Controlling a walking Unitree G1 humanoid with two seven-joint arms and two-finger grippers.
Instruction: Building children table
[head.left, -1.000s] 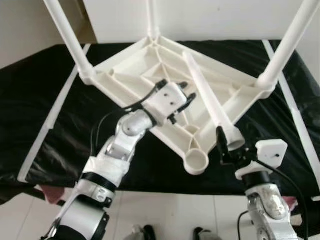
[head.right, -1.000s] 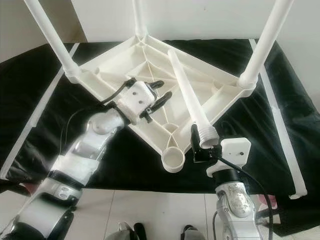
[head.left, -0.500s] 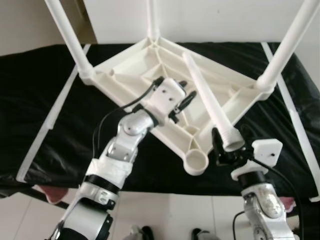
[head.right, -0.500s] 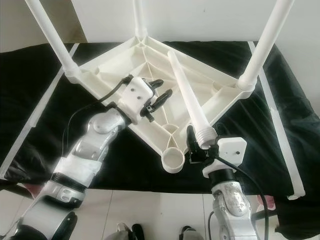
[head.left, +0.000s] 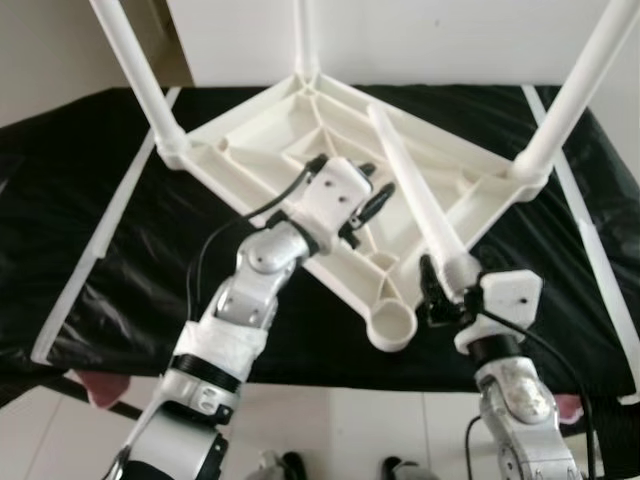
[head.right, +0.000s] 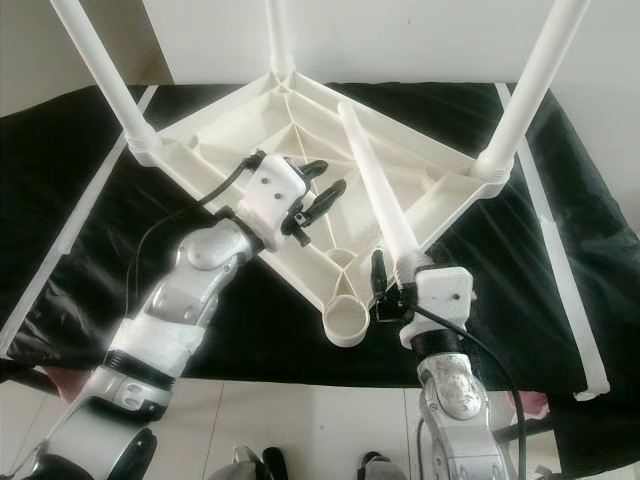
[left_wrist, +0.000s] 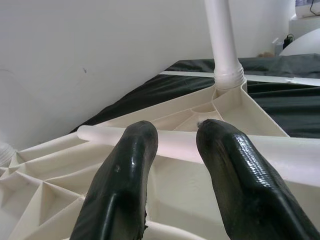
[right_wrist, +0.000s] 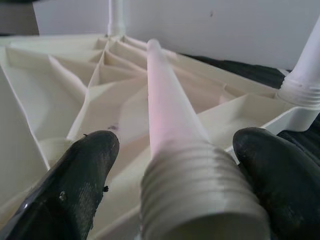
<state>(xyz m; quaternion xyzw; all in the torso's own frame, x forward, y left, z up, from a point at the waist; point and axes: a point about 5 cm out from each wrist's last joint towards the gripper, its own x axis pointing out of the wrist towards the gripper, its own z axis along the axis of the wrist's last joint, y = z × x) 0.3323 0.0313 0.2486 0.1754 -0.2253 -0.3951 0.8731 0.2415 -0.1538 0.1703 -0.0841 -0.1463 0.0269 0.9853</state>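
While the table top lies upside down on the black sheet, the parts stand thus:
Left gripper (head.left: 372, 199): fingers slightly parted, empty, poised over the ribbed underside just beside the loose leg.
Table top (head.left: 262, 150): white, inverted, three legs screwed upright into its corners.
Empty socket (head.left: 392, 325): at the near corner, between the two arms.
Loose leg (head.left: 410, 195): lying slantwise across the ribs.
Right gripper (head.left: 440, 290): fingers open around the leg's threaded end, just beside the socket.
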